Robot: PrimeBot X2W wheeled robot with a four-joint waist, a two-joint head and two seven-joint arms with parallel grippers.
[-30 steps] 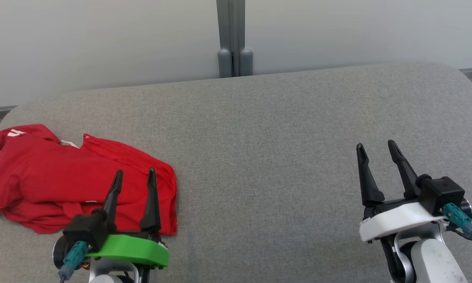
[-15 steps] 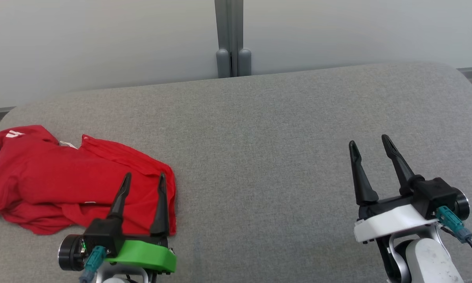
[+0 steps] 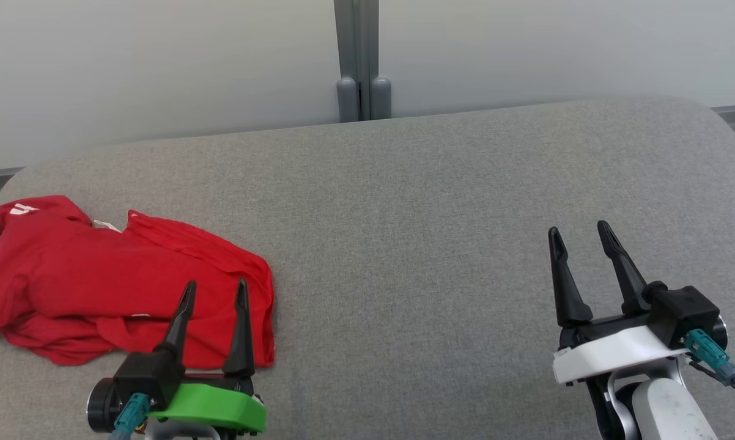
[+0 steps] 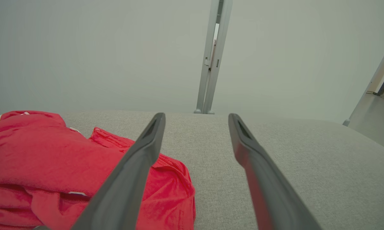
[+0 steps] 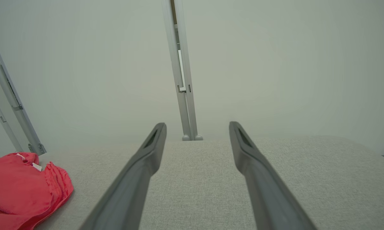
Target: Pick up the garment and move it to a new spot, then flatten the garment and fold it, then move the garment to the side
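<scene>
Head view showed the garment [image 3: 98, 287] – a red shirt with white trim – lying crumpled in overlapping layers at the left end of the grey cushioned surface [image 3: 404, 214], its far-left part close to the cushion's rounded edge and partly cut off by the frame. The left gripper [image 3: 216, 282] was positioned at the garment's near right corner with its jaws spread wide and nothing held; the fingertips were above the cloth, not touching it. In the left wrist view one finger lay over the red fabric and the other over bare cushion. The right gripper [image 3: 578, 227] was likewise fully spread and empty, well apart from the garment, over bare cushion on the right. The pick-up step had not yet been done. Several faults appeared possible from this position. A closure straddling the hem might have caught only the top layer, or slipped off the edge, because just one finger stood over cloth. A low, flat approach might have pushed the pile leftward towards the cushion edge instead of gripping it. Fingertips driven too deep might have snagged the upholstery. A single-corner lift – with the right arm so far off – would probably have left the shirt hanging bunched, complicating the flattening.
</scene>
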